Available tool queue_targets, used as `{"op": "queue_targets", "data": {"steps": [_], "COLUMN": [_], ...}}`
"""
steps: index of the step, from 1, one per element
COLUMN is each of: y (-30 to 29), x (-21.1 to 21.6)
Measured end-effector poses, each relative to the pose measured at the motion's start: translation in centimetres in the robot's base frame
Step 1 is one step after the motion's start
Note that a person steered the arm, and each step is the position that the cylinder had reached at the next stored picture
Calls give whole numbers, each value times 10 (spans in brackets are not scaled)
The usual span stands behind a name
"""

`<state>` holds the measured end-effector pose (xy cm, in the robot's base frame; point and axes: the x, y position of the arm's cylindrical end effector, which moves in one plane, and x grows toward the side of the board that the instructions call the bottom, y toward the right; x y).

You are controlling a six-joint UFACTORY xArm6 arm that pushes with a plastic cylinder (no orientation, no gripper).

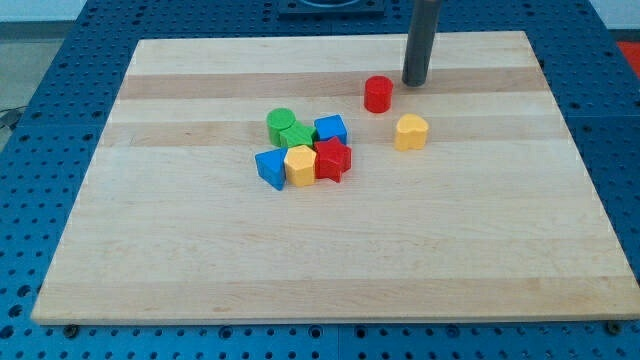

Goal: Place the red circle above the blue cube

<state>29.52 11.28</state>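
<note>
The red circle (378,94) is a short red cylinder standing alone on the wooden board (200,260), toward the view's top, right of centre. The blue cube (331,130) sits lower left of it, at the right side of a tight cluster of blocks. My tip (415,82) is the lower end of the dark rod, just to the upper right of the red circle, with a small gap between them.
The cluster holds a green cylinder (281,123), a second green block (297,137), a red star (333,160), a yellow hexagon (300,166) and a blue triangle-like block (270,168). A yellow heart-like block (411,132) lies alone below my tip.
</note>
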Motion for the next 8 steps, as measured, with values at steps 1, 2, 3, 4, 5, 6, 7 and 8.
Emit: {"op": "queue_targets", "data": {"steps": [1,2,3,4,5,6,7,8], "y": [-19,-29,-29,-39,-52,-67,-83,-89], "x": [18,29,36,47,59,62,64,64]}}
